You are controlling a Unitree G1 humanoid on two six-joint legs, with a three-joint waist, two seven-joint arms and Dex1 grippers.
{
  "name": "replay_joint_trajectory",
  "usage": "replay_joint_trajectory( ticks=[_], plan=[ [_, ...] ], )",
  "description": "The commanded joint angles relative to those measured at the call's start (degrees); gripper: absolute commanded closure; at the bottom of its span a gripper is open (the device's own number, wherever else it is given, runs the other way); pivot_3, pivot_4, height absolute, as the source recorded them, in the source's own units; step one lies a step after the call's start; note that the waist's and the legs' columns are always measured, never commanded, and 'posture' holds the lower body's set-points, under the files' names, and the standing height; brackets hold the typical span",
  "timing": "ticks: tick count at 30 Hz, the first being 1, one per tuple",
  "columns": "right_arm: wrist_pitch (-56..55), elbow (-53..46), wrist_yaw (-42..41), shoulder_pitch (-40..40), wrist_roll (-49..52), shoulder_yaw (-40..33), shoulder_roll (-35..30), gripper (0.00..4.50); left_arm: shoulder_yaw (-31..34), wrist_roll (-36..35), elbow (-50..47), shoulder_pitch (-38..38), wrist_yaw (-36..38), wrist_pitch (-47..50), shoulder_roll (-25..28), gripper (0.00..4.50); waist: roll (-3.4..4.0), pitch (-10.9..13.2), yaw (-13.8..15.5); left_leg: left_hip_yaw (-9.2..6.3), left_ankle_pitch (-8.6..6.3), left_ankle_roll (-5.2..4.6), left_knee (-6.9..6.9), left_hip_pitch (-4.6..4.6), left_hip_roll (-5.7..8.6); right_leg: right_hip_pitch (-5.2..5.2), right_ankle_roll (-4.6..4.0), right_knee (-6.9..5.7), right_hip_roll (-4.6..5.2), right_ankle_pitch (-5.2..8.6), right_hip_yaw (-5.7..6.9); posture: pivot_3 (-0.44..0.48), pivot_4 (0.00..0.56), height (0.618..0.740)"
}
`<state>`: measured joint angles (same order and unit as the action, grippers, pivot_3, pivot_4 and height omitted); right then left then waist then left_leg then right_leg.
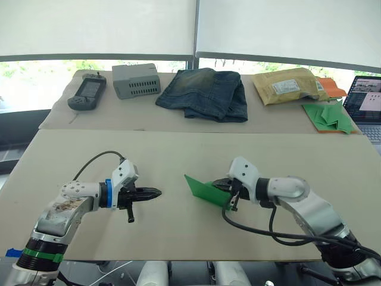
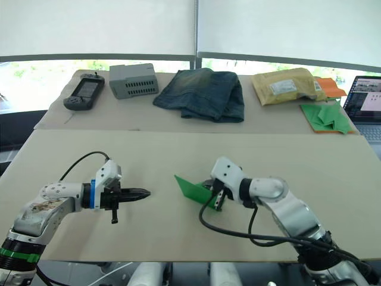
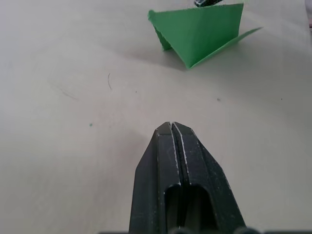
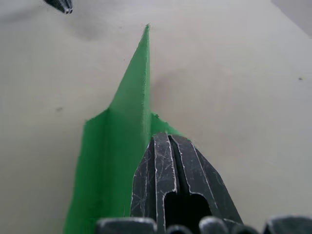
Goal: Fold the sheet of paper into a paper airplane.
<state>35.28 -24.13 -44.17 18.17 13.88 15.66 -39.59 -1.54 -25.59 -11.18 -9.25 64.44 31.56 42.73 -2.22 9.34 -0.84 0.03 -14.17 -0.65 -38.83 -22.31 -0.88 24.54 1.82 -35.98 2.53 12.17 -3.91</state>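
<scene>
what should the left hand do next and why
Probably move the left hand toward the green paper to help with the next crease. It hangs shut above bare table, apart from the paper, while the right hand is shut over one end of the folded sheet, whose pointed end stands raised.

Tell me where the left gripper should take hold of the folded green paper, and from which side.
The paper airplane stands up as a folded wedge, its right end under the shut right gripper. The left gripper, shut and apart from it, would probably do best to open and come straight in from the robot's left, closing across the free pointed end of the upright flap, which stands off the table.
</scene>
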Motion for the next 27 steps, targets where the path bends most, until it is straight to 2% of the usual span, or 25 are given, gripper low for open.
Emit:
replay_joint_trajectory(
  ticks=[1, 4, 7, 11, 17, 25, 27],
  plan=[
    [-3.0, -2.1, -3.2, 2.0, 2.2, -4.1, -1.0, 4.45, 0.1, -1.0, -1.4, -1.2, -0.2, 0.1, -0.2, 4.5, 0.0, 0.0, 0.0, 0.0, 0.0, 0.0, 0.0, 0.0, 0.0, 0.0, 0.0, 0.0, 0.0, 0.0, 0.0, 0.0, 0.15, 0.728],
    [2.1, -4.0, -3.9, 5.0, 6.2, -8.0, -1.5, 4.45, -0.3, -0.9, -0.5, -1.6, 0.0, -0.4, -0.3, 4.5, 0.03, 0.1, 0.0, -0.01, 0.0, 0.0, 0.01, 0.01, -0.01, 0.0, 0.0, -0.01, -0.02, 0.0, 0.01, 0.0, 0.15, 0.728],
    [9.0, -6.7, -5.1, 6.6, 10.1, -8.7, -2.9, 3.64, -0.7, -0.5, 0.3, -2.1, 0.1, -0.9, -0.5, 4.5, 0.06, 0.1, -0.1, -0.01, 0.0, 0.0, -0.01, 0.01, -0.01, 0.0, 0.0, -0.04, -0.01, -0.02, 0.0, 0.0, 0.15, 0.728],
    [17.4, -9.1, -1.2, 7.5, 9.0, -4.2, -3.1, 2.25, -3.2, 1.9, 1.4, -3.0, 0.4, -2.6, -0.2, 4.5, 0.06, 0.1, 0.0, -0.05, -0.01, -0.02, 0.04, 0.01, -0.02, -0.01, -0.05, -0.01, -0.02, 0.01, 0.02, 0.0, 0.15, 0.728],
    [25.0, -9.4, 1.4, 10.0, 7.3, 3.0, -2.8, 2.25, -5.4, 4.0, 2.4, -4.3, 1.5, -4.3, 0.4, 4.5, 0.05, 0.2, -0.1, -0.01, -0.01, -0.01, -0.02, -0.03, 0.0, 0.02, -0.01, -0.02, 0.02, -0.01, -0.01, 0.0, 0.15, 0.728],
    [29.2, -7.8, 3.7, 12.1, 6.7, 7.1, -0.8, 2.25, -5.4, 3.9, 2.6, -4.6, 1.3, -4.0, -0.5, 4.5, 0.05, 0.2, -0.1, -0.03, -0.01, -0.02, 0.01, -0.09, 0.0, 0.09, -0.02, -0.01, 0.0, -0.01, 0.0, 0.0, 0.15, 0.728],
    [29.3, -7.4, 4.1, 12.1, 6.5, 7.5, -0.5, 2.78, -5.5, 4.0, 2.7, -4.5, 1.1, -4.1, -0.5, 4.5, 0.05, 0.2, -0.1, -0.03, -0.01, -0.02, 0.0, -0.13, 0.0, 0.12, -0.02, -0.01, 0.01, -0.01, 0.0, 0.0, 0.15, 0.728]
  ],
)
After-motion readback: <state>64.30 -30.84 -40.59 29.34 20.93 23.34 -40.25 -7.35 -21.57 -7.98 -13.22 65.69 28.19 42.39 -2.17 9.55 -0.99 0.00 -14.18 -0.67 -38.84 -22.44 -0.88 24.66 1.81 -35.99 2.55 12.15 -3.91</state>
